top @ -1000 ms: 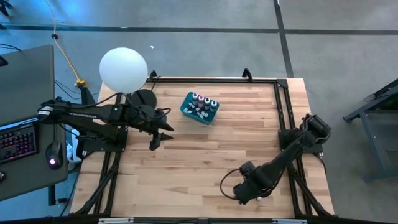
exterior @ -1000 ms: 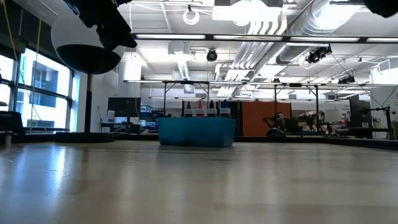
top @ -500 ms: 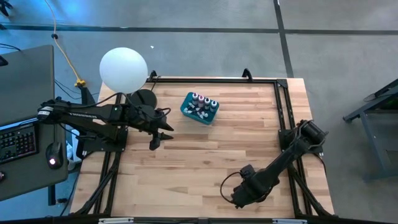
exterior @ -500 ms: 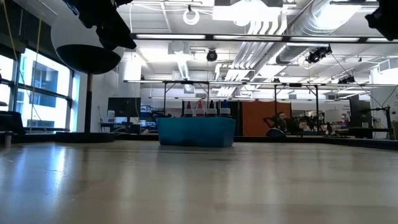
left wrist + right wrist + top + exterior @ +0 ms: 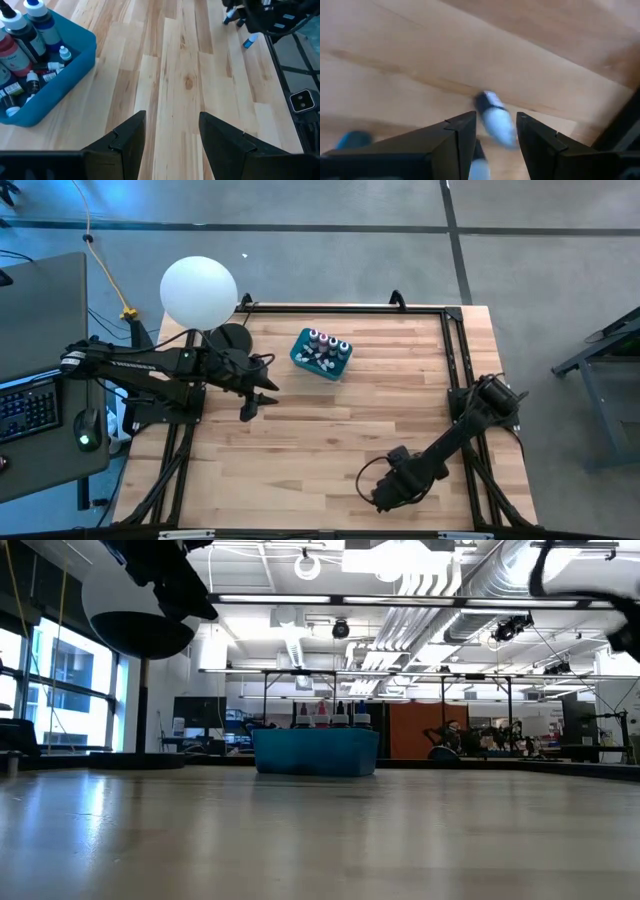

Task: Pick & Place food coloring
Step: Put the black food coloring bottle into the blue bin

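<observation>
You had nothing legible to read in any of the views. The small bottles (image 5: 31,35) in the blue tub (image 5: 75,65) carried labels, but their print was too small to make out. The left arm (image 5: 130,362) bore a pale strip of lettering along its side, and that was too fine to read from above.
</observation>
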Controlling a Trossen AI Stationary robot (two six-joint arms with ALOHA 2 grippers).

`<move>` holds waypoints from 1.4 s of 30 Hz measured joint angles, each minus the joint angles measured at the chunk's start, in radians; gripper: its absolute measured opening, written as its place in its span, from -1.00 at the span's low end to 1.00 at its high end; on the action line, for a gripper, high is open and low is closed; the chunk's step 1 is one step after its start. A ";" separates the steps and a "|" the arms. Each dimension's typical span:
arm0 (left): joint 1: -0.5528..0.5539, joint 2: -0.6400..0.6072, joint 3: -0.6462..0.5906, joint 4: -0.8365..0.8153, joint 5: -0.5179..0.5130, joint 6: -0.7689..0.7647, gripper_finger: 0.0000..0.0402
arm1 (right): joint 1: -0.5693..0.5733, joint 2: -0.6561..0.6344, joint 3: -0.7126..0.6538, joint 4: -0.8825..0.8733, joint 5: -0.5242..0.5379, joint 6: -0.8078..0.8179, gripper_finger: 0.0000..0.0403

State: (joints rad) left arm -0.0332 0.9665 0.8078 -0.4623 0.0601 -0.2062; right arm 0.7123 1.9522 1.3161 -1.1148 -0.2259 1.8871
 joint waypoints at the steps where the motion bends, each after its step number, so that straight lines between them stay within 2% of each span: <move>1: 0.000 0.000 0.000 -0.005 0.000 0.000 -0.10 | 0.001 0.000 -0.026 0.032 -0.003 0.000 -0.35; 7: 0.000 0.000 0.000 -0.012 0.000 0.000 -0.10 | 0.001 -0.008 -0.124 0.205 0.004 -0.007 -0.47; 13: 0.000 0.000 0.000 -0.012 0.000 0.000 -0.10 | 0.001 -0.006 -0.136 0.193 -0.003 -0.010 -0.62; 17: 0.000 0.000 0.000 -0.011 0.000 0.000 -0.10 | -0.015 -0.017 -0.122 0.195 0.014 -0.047 -0.65; 19: 0.000 0.000 0.000 -0.011 0.000 0.000 -0.10 | -0.032 -0.026 -0.099 0.193 0.074 -0.082 -0.64; 22: 0.000 0.000 0.000 -0.008 -0.001 0.000 -0.10 | -0.086 -0.067 -0.045 0.219 0.258 -0.182 -0.61; 26: 0.000 0.000 0.000 -0.005 -0.001 0.004 -0.10 | -0.201 -0.094 0.004 0.212 0.490 -0.376 -0.62; 29: 0.000 0.000 0.000 0.003 0.000 0.021 -0.10 | -0.332 -0.101 0.055 0.299 0.638 -0.623 -0.64; 30: 0.000 0.000 0.000 0.004 -0.001 0.022 -0.10 | -0.388 -0.102 0.068 0.346 0.655 -0.719 -0.64; 33: 0.000 0.000 0.000 0.005 0.000 0.026 -0.10 | -0.554 -0.096 0.089 0.554 0.598 -1.039 -0.63; 35: 0.000 0.000 0.000 0.005 0.000 0.029 -0.10 | -0.650 -0.096 0.098 0.658 0.555 -1.182 -0.62; 38: 0.000 0.000 0.001 0.005 0.000 0.030 -0.10 | -0.769 -0.099 0.100 0.673 0.513 -1.285 -0.62; 42: 0.000 0.000 0.001 -0.001 0.000 0.034 -0.10 | -0.860 -0.086 0.064 0.621 0.501 -1.318 -0.63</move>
State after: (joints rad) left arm -0.0330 0.9665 0.8085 -0.4634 0.0602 -0.1720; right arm -0.1474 1.8667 1.3799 -0.4935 0.2753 0.5694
